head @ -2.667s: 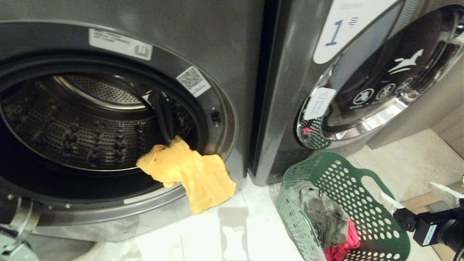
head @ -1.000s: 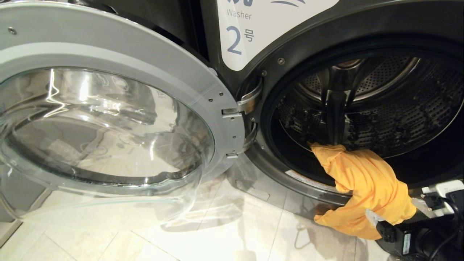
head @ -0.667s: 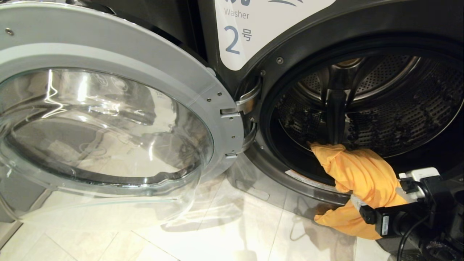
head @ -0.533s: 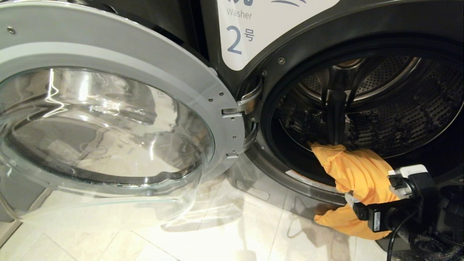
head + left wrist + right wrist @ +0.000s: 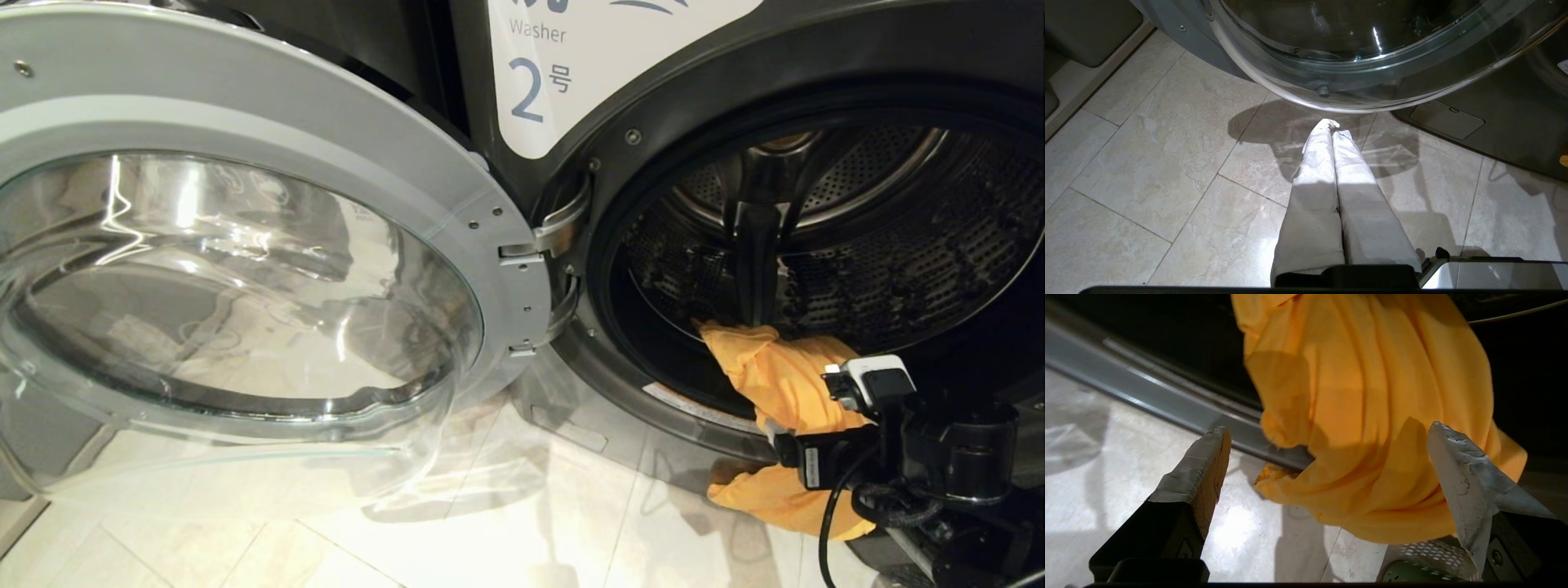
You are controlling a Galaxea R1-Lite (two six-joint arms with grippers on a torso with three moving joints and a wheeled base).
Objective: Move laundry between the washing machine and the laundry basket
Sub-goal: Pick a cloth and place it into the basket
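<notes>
The washing machine (image 5: 653,73), marked with a blue "2", has its round glass door (image 5: 245,269) swung open to the left. An orange-yellow garment (image 5: 775,376) of the laundry hangs over the lower lip of the drum opening, its end near the floor. My right gripper (image 5: 808,404) is open and level with the cloth's hanging part. In the right wrist view the garment (image 5: 1363,396) lies just beyond the right gripper (image 5: 1327,430), between its spread fingers. A strip of the green laundry basket (image 5: 1404,575) shows below. My left gripper (image 5: 1331,126) is shut and empty over the floor.
The open glass door (image 5: 1372,53) overhangs the pale tiled floor (image 5: 1147,183) close ahead of the left gripper. The perforated steel drum (image 5: 898,245) is dark inside. A grey lip (image 5: 1167,400) runs under the drum opening.
The head view swung from washer 1 and the basket to washer 2. In the last second my right gripper rose and moved left, up against the hanging garment. The left arm stayed still.
</notes>
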